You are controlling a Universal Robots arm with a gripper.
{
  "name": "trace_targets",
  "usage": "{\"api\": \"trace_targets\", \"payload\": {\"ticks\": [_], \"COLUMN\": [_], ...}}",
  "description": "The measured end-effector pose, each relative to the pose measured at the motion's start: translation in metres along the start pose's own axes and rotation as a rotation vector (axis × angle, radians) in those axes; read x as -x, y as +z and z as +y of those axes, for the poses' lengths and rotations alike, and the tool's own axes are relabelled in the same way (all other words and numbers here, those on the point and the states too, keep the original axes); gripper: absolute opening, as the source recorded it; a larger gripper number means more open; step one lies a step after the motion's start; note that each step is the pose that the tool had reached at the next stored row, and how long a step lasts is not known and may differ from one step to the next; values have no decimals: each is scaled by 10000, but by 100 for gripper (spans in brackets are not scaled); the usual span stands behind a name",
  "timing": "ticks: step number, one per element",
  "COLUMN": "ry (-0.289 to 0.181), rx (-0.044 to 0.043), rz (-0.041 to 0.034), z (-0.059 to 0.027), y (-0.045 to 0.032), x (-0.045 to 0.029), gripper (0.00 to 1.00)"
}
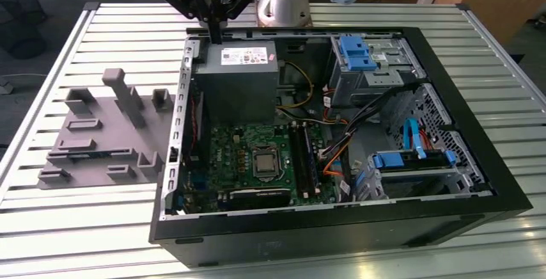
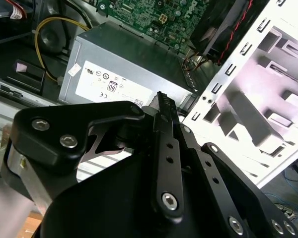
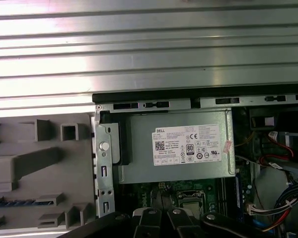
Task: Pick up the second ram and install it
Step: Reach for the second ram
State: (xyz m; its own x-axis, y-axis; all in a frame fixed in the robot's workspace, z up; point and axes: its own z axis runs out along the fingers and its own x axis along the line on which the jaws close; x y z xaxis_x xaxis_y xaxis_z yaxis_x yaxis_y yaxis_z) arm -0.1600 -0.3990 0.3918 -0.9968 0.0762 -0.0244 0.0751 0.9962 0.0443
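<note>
Gripper [image 1: 215, 34] hung over the rear edge of the PC case [image 1: 341, 234], just above the PSU [image 1: 234, 84]. Its fingers were pinched together w/ nothing btwn them. My read: it was parked high to clear the case wall, and pickup hadn't begun.

Second ram [image 1: 85, 155] sat in a slot of the grey fixture [image 1: 128, 100] on the table [image 1: 51, 228]. That's at the exterior view's left of the case, well apart from the gripper. The fixture was prob. there to keep the stick at a known pose for grasping.

Exterior view gave me the whole layout, incl. the motherboard [image 1: 252, 154] w/ its black slots. First wrist view looked down on fixture and PSU, w/ the ram [image 3: 22, 202] a bluish strip in its slot. Second wrist view showed the finger linkage close up, fingertips [image 2: 164, 106] closed over the PSU.
</note>
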Motion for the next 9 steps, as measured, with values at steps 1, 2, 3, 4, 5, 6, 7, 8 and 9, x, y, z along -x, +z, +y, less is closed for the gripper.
{"api": "trace_targets", "payload": {"ticks": [1, 2, 3, 4, 5, 6, 7, 8, 9], "ry": [0, 0, 0, 0, 0, 0, 0, 0, 0], "rx": [0, 0, 0, 1, 0, 0, 0, 0, 0], "rz": [0, 1, 1, 2, 3, 4, 4, 5, 5], "z": [0, 0, -1, -1, -1, -2, -3, -3, -3], "y": [0, 1, 1, 2, 2, 3, 3, 4, 4], "x": [-5, -9, -14, -18, -22, -26, -31, -36, -41], "gripper": [11, 11, 11, 11, 11, 11, 11, 11, 11]}}
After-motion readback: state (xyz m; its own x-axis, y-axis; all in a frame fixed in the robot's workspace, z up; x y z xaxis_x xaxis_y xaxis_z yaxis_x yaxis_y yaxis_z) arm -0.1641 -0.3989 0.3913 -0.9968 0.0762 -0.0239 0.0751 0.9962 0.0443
